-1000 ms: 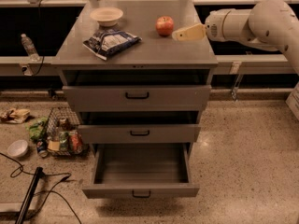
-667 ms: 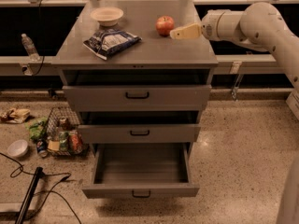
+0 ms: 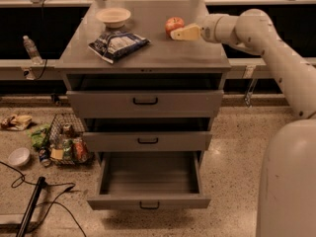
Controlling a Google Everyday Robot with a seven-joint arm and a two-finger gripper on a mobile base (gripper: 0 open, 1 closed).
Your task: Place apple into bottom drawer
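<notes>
My gripper (image 3: 174, 35) beside apple (image 3: 174, 23) on grey cabinet top (image 3: 168, 54) — grip state: cannot tell | bottom drawer (image 3: 148, 202) open | wire basket (image 3: 65, 132) on speckled floor (image 3: 237, 137)

Small round apple (image 3: 174, 23): red, yellowish patches. Cream-tan gripper (image 3: 177, 33) just right of apple. Grey metal bottom drawer (image 3: 148, 201), black handle (image 3: 149, 205). Blue-white crinkled bag (image 3: 118, 44). Cream round bowl (image 3: 113, 17).

A cream bowl (image 3: 113, 17) is sitting at the back left of the grey cabinet top (image 3: 163, 56), with a blue-and-white snack bag (image 3: 118, 44) lying just in front of it. The gripper (image 3: 175, 33) is hovering over the right rear. On the floor (image 3: 232, 132) at left, a wire basket (image 3: 66, 144) is holding cans and packets, and a water bottle (image 3: 30, 49) is standing further back.
</notes>
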